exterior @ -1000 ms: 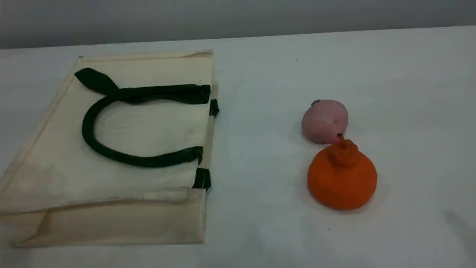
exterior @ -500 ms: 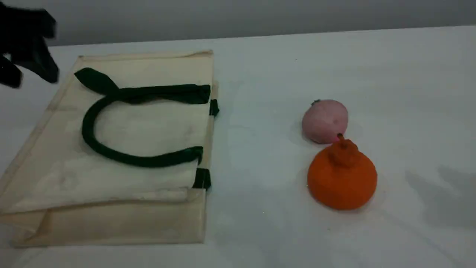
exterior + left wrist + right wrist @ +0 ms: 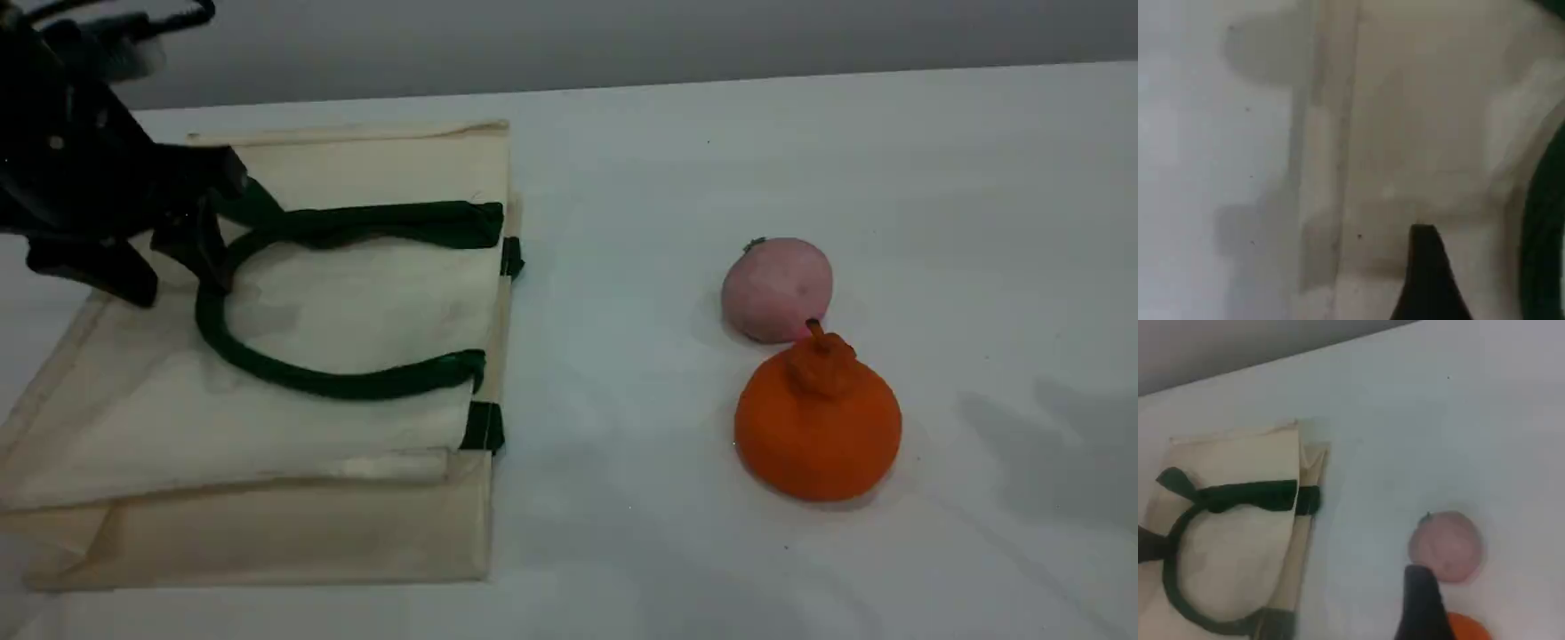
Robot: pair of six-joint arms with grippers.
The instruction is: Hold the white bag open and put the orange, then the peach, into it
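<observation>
The white bag [image 3: 356, 302] lies flat on the left of the table, its dark green handle [image 3: 267, 366] looped on top. My left gripper [image 3: 173, 267] hangs open over the bag's far left part, one finger at the curve of the handle loop, nothing between its fingers. The left wrist view shows bag cloth [image 3: 1418, 133] and one fingertip [image 3: 1425, 267]. To the right, the orange [image 3: 818, 427] sits just in front of the peach [image 3: 776, 289], touching it. The right gripper is outside the scene view. Its fingertip [image 3: 1423, 600] shows above the peach [image 3: 1446, 547] and orange [image 3: 1466, 629].
The white table [image 3: 676, 178] runs back to a grey wall. A soft shadow [image 3: 1058, 453] lies on the table right of the orange. The bag's mouth edge with its green tabs [image 3: 484, 427] faces the fruits.
The left arm has come in from the top left and moved down and right, over the bag's far left part. A shadow has grown on the table at the right.
</observation>
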